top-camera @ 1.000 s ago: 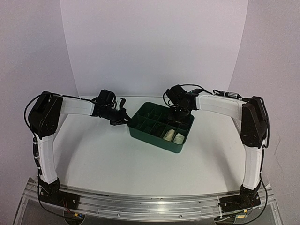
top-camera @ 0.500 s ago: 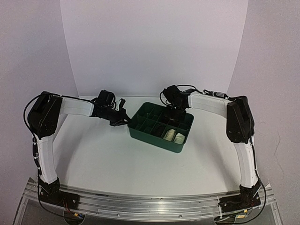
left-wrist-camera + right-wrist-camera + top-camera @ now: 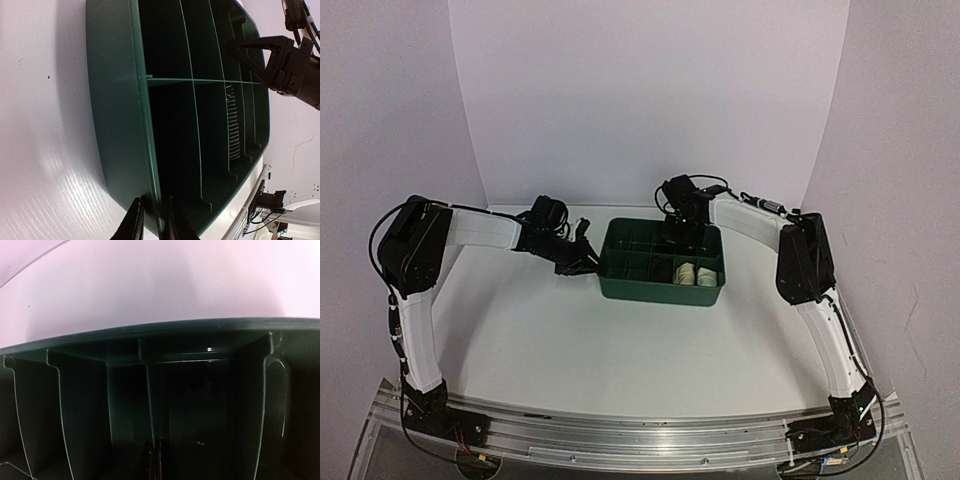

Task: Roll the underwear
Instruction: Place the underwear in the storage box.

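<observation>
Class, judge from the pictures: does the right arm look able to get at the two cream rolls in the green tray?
Probably yes. The right gripper sits shut inside the green tray, behind the cream rolls, which lie uncovered; only dividers stand between.

The tray [image 3: 660, 290] sits mid-worktop [image 3: 570, 340]. Two underwear rolls [image 3: 695, 272] lie side by side in the tray's near-right compartments. The left hand [image 3: 586, 262] straddles the tray's left wall. The right hand [image 3: 686, 236] is down inside a far compartment.
</observation>
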`<move>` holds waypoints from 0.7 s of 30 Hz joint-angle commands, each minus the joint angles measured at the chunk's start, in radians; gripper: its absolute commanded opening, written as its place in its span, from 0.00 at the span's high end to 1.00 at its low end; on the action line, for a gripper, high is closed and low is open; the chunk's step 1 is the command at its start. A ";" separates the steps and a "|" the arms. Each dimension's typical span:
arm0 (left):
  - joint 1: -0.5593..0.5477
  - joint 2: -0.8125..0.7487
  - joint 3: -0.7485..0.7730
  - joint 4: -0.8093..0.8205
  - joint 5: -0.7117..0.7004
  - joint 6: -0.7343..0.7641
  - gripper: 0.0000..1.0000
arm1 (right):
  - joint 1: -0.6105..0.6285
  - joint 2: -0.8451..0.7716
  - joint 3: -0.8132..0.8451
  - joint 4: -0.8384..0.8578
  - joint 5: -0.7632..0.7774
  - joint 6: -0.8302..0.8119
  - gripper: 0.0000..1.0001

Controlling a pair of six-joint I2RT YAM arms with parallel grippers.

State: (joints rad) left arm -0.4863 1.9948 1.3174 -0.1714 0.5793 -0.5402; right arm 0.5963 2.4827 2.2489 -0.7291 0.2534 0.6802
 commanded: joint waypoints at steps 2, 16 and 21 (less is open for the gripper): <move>-0.017 0.014 0.002 -0.066 0.047 0.019 0.83 | -0.001 0.077 0.122 0.014 -0.011 -0.074 1.00; -0.015 0.018 0.040 -0.081 0.020 0.051 0.82 | -0.001 0.050 0.120 0.016 -0.019 -0.109 0.84; -0.017 -0.004 0.048 -0.092 0.023 0.046 0.80 | 0.000 0.011 0.141 0.016 -0.020 -0.162 0.72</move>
State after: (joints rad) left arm -0.4909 1.9987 1.3293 -0.2082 0.5954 -0.5142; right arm 0.5957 2.5416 2.3400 -0.7249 0.2443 0.5692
